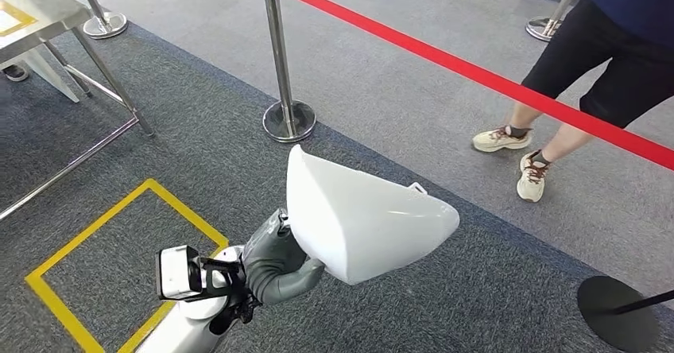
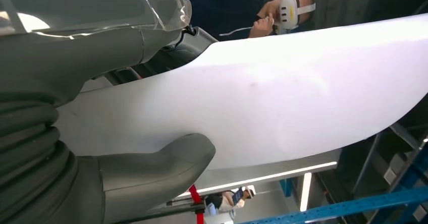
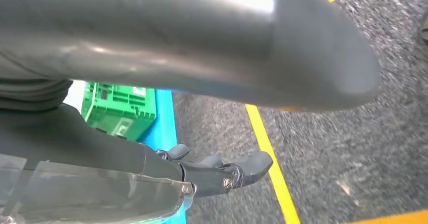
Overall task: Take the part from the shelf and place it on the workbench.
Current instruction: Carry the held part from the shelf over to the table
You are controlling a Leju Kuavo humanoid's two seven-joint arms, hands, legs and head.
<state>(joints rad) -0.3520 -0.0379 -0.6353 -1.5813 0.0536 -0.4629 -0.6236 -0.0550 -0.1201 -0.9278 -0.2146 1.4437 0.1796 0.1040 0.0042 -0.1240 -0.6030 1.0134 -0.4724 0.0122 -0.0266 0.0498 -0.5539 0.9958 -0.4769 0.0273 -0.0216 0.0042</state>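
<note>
The large white, smooth, curved shell part (image 1: 362, 226) covers most of the grey left hand (image 1: 278, 261) in the head view: the thick thumb lies under its lower edge, and the darker fingers behind it are hidden. In the left wrist view the part (image 2: 282, 98) runs off the frame's edge, so its full outline cannot be made out. The person in dark shorts and beige trainers (image 1: 604, 59) is cut off above the waist. The metal-framed table (image 1: 48, 19) is cropped at the corner. In the right wrist view the right hand (image 3: 217, 108) is blurred (the thumb especially); its fingers seem loosely apart around nothing, and the green slotted plastic crate (image 3: 118, 108) is partly hidden behind it.
</note>
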